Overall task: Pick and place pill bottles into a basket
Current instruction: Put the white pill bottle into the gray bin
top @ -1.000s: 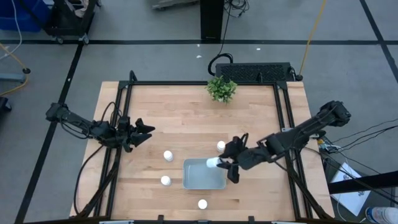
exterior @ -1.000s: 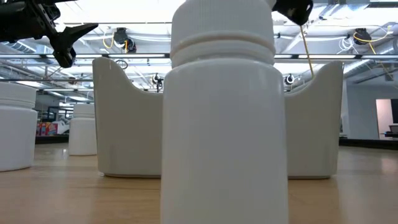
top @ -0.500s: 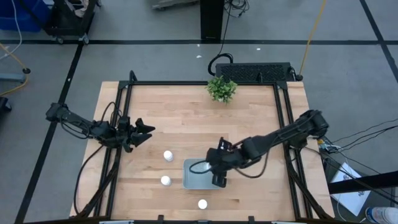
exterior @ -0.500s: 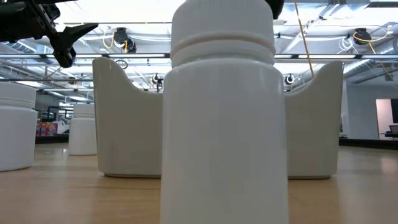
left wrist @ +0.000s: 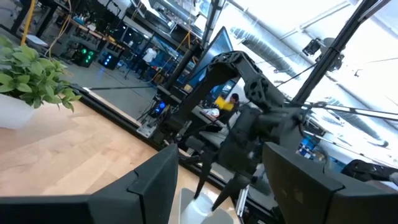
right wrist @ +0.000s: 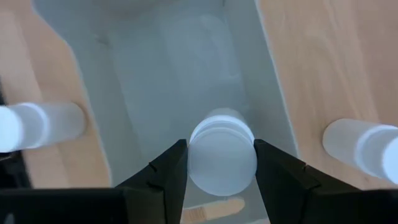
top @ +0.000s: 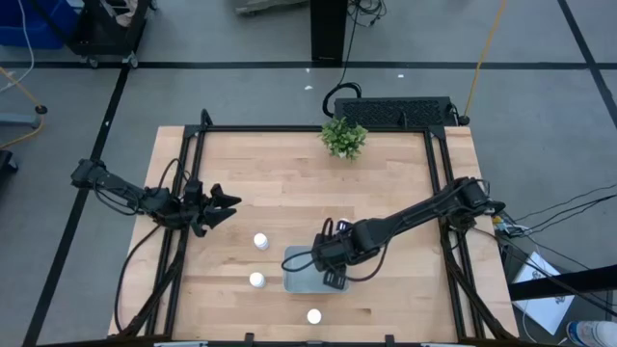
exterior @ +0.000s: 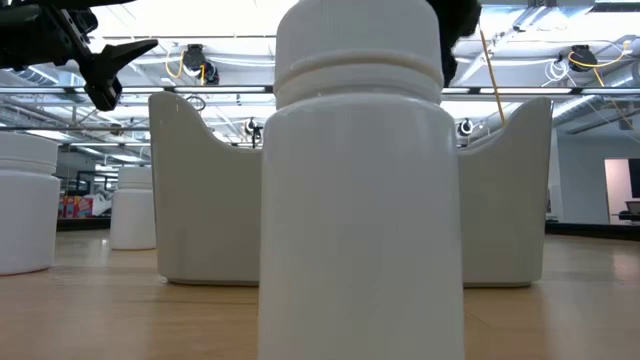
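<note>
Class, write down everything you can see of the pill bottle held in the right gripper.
The pill bottle is a small white cylinder, plastic by its look, with a ridged round cap. The right gripper is shut on it, one dark finger on each side, and holds it over the basket, a pale translucent tray on the wooden table. Whether it touches the floor of the tray is unclear.

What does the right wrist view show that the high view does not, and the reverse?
Only the right wrist view shows the right claw shut on a bottle directly over the basket interior. Only the high view shows the whole table, the plant, the left claw waiting at the table's left side, and a bottle in front of the basket. Both show the basket and two bottles standing on the wood beside it.
</note>
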You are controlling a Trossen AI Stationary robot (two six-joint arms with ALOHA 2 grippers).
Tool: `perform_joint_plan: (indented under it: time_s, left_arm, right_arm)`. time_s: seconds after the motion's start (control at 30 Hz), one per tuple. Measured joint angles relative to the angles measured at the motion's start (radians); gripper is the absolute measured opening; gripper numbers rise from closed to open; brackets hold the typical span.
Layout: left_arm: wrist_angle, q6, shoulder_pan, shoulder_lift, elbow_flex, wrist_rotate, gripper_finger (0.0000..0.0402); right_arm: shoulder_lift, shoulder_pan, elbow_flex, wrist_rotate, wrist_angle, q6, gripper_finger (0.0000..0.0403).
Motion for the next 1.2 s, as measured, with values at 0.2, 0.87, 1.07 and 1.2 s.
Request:
perform_joint_plan:
  time_s: [0.2, 0.87, 1.07, 1.2]
  left_arm:
    - [0.000, 0.000, 0.000, 0.000, 0.000, -0.003, 0.0241]
    - [0.000, -0.001, 0.000, 0.000, 0.000, 0.001, 0.0241]
    - [0.000, 0.004, 0.000, 0.000, 0.000, 0.001, 0.0241]
    - [0.000, 0.003, 0.000, 0.000, 0.000, 0.001, 0.0241]
  right_arm:
    - [0.034, -0.004, 0.000, -0.023, 0.009, -0.018, 0.0154]
    - [0.034, -0.020, -0.091, -0.072, 0.146, -0.025, 0.0166]
    - [0.026, -0.020, -0.095, -0.075, 0.138, -0.025, 0.0194]
    - [0.005, -0.019, -0.095, -0.074, 0.128, -0.025, 0.0212]
